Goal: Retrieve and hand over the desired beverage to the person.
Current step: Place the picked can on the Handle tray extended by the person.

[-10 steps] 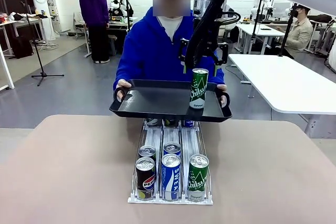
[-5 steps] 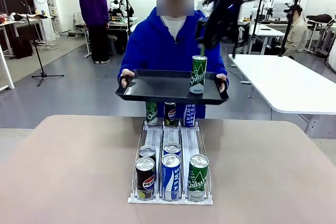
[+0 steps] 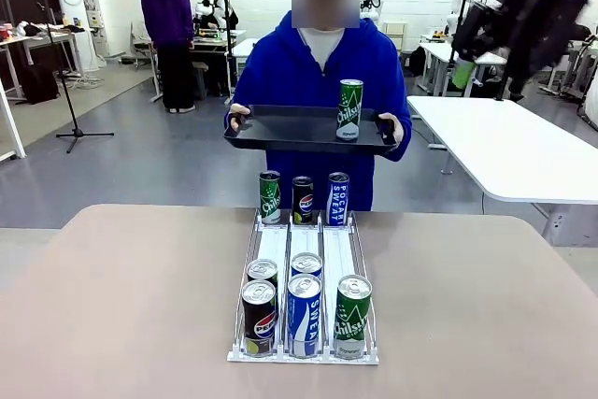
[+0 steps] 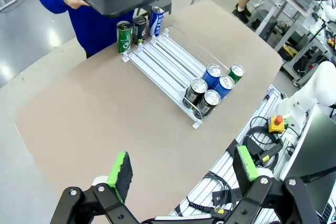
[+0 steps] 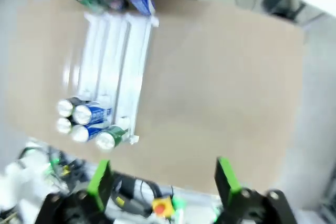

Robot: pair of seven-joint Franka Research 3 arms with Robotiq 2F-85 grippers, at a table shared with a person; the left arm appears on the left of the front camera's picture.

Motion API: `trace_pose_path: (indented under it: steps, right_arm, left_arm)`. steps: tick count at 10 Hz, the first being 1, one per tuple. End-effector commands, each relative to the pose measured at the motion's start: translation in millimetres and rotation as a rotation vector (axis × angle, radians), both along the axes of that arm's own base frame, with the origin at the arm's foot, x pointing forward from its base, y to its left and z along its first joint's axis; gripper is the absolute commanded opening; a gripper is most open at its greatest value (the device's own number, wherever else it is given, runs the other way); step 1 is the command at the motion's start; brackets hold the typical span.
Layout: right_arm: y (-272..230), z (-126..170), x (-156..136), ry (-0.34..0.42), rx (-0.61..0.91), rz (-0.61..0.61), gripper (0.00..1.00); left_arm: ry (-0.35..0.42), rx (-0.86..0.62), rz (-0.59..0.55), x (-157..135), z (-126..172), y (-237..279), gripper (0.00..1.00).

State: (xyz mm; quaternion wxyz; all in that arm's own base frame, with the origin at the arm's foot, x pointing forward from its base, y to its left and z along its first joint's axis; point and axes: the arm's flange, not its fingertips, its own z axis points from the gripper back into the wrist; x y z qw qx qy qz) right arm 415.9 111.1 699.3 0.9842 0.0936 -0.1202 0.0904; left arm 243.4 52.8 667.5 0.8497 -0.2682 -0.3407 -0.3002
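standing near the right rim of a flat black tray (image 3: 280, 130) held by the person (image 3: 299, 67), slim green can (image 3: 349, 109), left gripper (image 4: 183, 166) and right gripper (image 5: 163, 178) splayed empty above smooth tan table (image 3: 486, 306), wide bare margins

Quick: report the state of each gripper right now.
Left gripper: open, holding nothing.
Right gripper: open, holding nothing.

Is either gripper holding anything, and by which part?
Neither: left gripper and right gripper are open and empty. The person holds the tray, green can on it, by its ends.
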Motion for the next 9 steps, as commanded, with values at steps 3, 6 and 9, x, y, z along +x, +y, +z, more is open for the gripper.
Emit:
trace_pose_path:
  steps: [3, 6, 9]
  right_arm:
    - [-7.4, -13.7, -7.8, -0.006, 0.028, 0.014, 1.00]
    - [-7.4, -13.7, -7.8, -0.006, 0.028, 0.014, 1.00]
    - [-27.2, -9.5, -18.0, -0.177, 0.135, 0.105, 1.00]
  left_arm:
    - [-0.009, -0.005, -0.020, -0.3, 0.0, 1.1, 1.00]
    - [-0.009, -0.005, -0.020, -0.3, 0.0, 1.1, 1.00]
    - [-0.009, -0.005, -0.020, -0.3, 0.0, 1.1, 1.00]
